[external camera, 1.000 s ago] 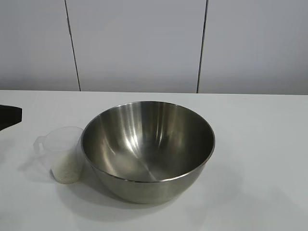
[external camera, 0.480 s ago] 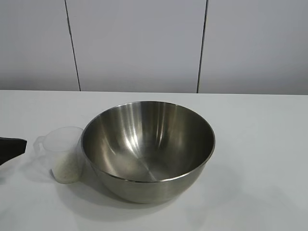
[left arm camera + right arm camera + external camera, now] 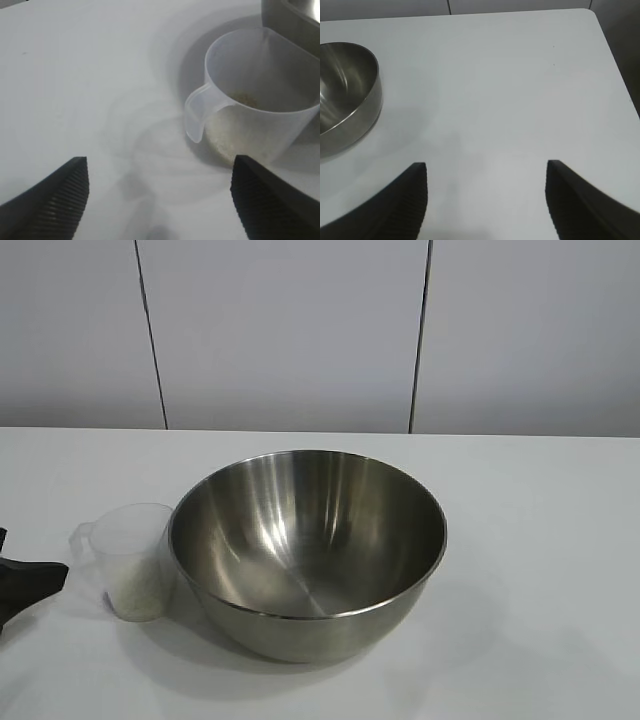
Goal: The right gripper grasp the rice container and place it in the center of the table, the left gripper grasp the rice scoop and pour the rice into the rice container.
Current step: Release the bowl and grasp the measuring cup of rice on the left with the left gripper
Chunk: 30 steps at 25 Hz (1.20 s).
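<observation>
Steel fills the middle of the exterior view: the rice container [image 3: 308, 550], a wide shiny bowl, is seen standing upright on the white counter [image 3: 540, 570], slightly below the centre of the frame. Its inside is bare and reflective. The rice scoop [image 3: 128, 560], a small translucent cup, is set upright just beside the bowl at the lower left, its wall close against the bowl's side; whether the two touch cannot be told. A pale layer of rice [image 3: 140, 592] is seen in the bottom of the scoop.

At the far left edge of the exterior view the left hand [image 3: 25, 580] is found low over the counter, near the scoop's handle but apart from it. In the left wrist view its two black fingers [image 3: 55, 200] are spread wide, nothing is held between them, and the scoop [image 3: 255, 110] with its small side handle is seen beyond them, the rice [image 3: 235, 135] showing through the wall.

The right hand [image 3: 485, 200] is not seen in the exterior view. In the right wrist view its fingers [image 3: 395, 205] are held well apart over bare counter, gripping nothing, with the bowl [image 3: 347, 95] well apart at the left edge of that frame.
</observation>
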Tool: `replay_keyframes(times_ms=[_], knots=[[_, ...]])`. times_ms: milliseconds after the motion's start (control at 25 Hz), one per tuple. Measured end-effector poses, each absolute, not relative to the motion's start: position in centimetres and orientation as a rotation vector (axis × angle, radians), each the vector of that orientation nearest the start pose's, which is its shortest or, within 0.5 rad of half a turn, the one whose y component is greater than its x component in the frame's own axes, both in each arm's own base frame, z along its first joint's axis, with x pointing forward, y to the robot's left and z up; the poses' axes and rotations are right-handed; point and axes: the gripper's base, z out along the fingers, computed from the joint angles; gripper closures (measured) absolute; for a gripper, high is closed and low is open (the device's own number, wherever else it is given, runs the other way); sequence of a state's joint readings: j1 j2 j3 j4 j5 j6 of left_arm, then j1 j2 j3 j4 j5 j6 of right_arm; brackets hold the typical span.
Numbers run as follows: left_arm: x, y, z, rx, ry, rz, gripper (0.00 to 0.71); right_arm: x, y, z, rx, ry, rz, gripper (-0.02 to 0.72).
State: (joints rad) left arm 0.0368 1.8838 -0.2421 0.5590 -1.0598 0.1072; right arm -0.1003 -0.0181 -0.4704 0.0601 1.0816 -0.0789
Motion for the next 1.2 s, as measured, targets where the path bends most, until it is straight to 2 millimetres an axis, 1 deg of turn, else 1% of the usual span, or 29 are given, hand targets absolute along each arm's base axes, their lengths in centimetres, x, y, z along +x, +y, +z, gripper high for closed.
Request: replay_keyframes(times_ms=[320, 640, 800, 960, 1200], knots=[[23.0, -3.5, 7.9, 0.63, 1.939, -0.269, 0.144, -0.5, 0.5, 26.7, 0.019, 2.075, -0.036, 0.237], [23.0, -3.6, 6.1, 0.596, 2.0, -0.315, 0.144, -0.5, 0.5, 26.7, 0.019, 2.075, -0.036, 0.237], [23.8, -3.5, 6.1, 0.58, 1.984, -0.317, 0.144, -0.5, 0.5, 26.7, 0.019, 2.075, -0.036, 0.237], [24.6, -3.5, 6.3, 0.524, 1.978, -0.342, 0.144, -0.5, 0.5, 26.7, 0.019, 2.075, -0.036, 0.237], [25.1, -3.5, 6.4, 0.472, 1.979, -0.37, 0.144, -0.5, 0.5, 26.7, 0.019, 2.076, -0.036, 0.237]])
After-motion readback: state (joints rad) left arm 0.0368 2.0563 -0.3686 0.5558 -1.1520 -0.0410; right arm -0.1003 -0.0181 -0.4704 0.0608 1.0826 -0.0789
